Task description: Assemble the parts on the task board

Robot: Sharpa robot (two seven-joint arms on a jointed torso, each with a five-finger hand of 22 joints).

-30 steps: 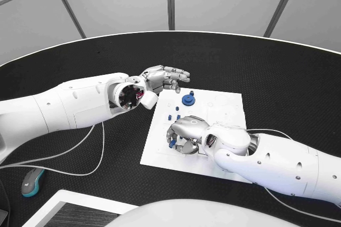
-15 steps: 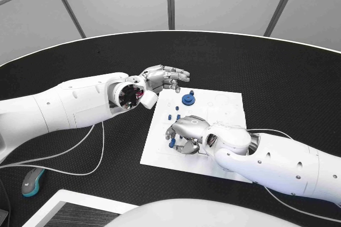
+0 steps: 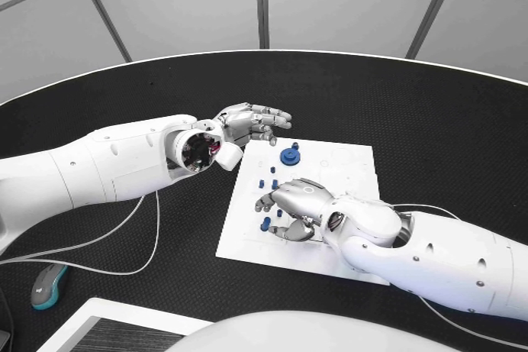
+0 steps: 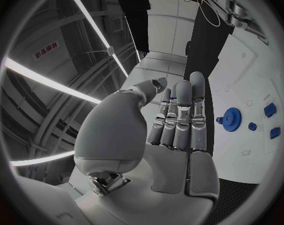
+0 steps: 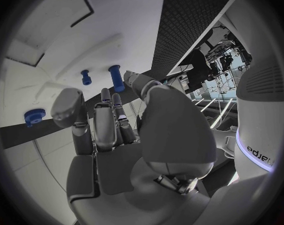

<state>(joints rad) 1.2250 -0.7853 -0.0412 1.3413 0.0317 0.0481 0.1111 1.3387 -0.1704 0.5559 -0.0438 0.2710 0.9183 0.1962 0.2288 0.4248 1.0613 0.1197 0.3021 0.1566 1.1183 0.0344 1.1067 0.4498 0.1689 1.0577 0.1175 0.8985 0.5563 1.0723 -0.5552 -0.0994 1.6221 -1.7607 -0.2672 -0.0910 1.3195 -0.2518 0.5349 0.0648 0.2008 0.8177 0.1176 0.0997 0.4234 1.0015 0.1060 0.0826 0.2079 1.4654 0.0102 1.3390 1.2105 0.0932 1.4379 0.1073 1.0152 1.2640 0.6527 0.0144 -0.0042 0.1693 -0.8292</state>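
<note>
Small blue pegs on board: rigid, light, likely slippery; pinch by shaft. Left robot hand spread, empty. Right robot hand loosely curled; hold unclear.

White arms, silver fingers, thin white cables.

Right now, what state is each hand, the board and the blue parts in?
Left hand: open, holding nothing, hovering at the board's far-left corner.
Right hand: over the board, fingers curled down; grip unclear.
Task board: flat on the table.
Blue gear: seated on the board.
Blue pegs: upright on the board.
</note>
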